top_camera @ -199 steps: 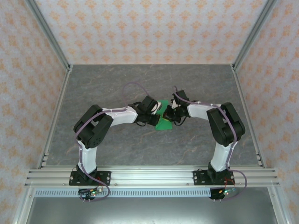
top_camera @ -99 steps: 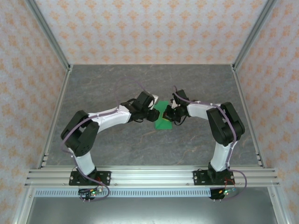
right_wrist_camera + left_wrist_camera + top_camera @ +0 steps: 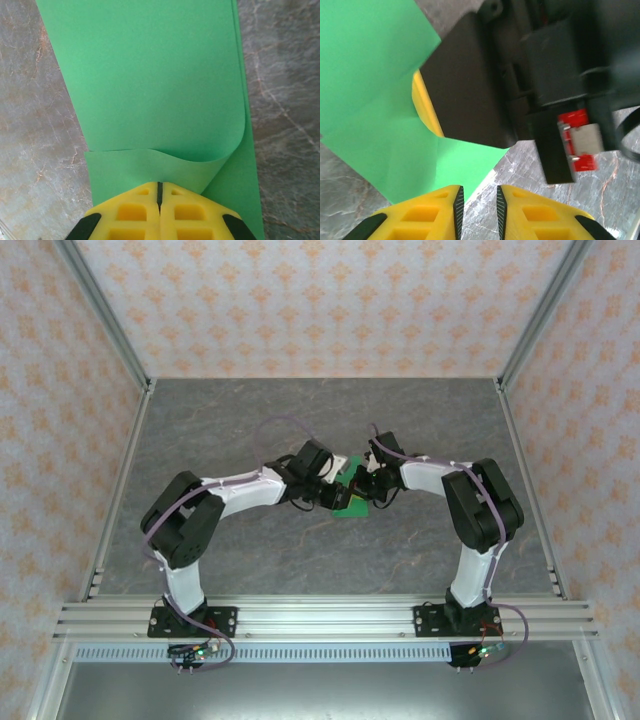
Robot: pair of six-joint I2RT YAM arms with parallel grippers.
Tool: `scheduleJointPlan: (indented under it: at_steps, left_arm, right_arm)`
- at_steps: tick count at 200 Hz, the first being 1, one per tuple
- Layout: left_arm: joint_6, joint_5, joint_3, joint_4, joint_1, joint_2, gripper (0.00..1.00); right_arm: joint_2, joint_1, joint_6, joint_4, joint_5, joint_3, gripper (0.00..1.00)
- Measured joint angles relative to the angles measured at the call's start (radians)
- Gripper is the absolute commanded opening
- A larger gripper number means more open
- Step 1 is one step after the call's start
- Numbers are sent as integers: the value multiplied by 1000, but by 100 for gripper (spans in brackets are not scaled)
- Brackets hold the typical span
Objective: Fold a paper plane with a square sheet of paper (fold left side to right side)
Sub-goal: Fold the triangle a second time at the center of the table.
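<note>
Pinching shut, the right gripper (image 3: pixel 159 186) sets its yellow tips together at the edge of the square sheet of paper (image 3: pixel 150 75), right where a flap curls over the lower layer. Whether a layer is caught between them, I can't tell. The left gripper (image 3: pixel 479 194) hovers just beside the sheet's corner, jaws parted only a crack, holding nothing. The green sheet lies mid-table (image 3: pixel 30 110) between both arms, creased and part-folded. That flap isn't pressed flat, and by my reckoning most of the folding is yet to come.

Grey marble-look tabletop (image 3: pixel 250 420), patterned walls (image 3: pixel 320 300), alu rail (image 3: pixel 320 615).
</note>
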Motion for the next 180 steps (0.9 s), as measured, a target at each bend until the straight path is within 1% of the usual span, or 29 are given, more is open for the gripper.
scheduleJointPlan:
  at_steps: [22, 53, 137, 180]
  left_arm:
    - [-8, 29, 0, 2, 0, 33, 26]
    - [-8, 40, 0, 3, 0, 52, 25]
    - [-7, 16, -27, 11, 0, 84, 24]
    - [-7, -5, -31, 13, 0, 84, 19]
  right_arm:
    - [0, 0, 0, -3, 0, 2, 5]
    - [0, 0, -3, -4, 0, 2, 5]
    - [2, 2, -7, -14, 4, 8, 5]
    - [2, 2, -8, -17, 7, 9, 5]
